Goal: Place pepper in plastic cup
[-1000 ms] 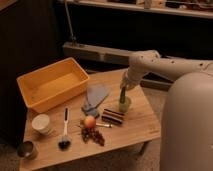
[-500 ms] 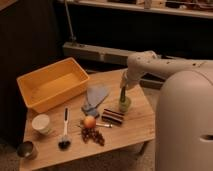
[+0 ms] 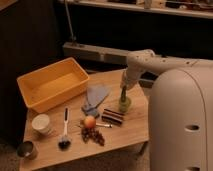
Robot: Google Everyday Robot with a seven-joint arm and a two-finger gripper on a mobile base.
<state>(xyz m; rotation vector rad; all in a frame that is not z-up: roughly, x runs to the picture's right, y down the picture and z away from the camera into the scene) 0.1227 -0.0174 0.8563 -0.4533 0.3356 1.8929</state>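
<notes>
Pepper is standing in cup, gripper at its 12 o'clock; I cannot tell its grip; I am planning release, then lift.

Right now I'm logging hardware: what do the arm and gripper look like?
The arm is off-white, smooth and rounded; no cables show. The gripper, above the plastic cup, is pale too, narrowing downward.

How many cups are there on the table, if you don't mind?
3: white cup and dark metallic cup at the near left corner; green plastic cup directly beneath the tool.
</notes>
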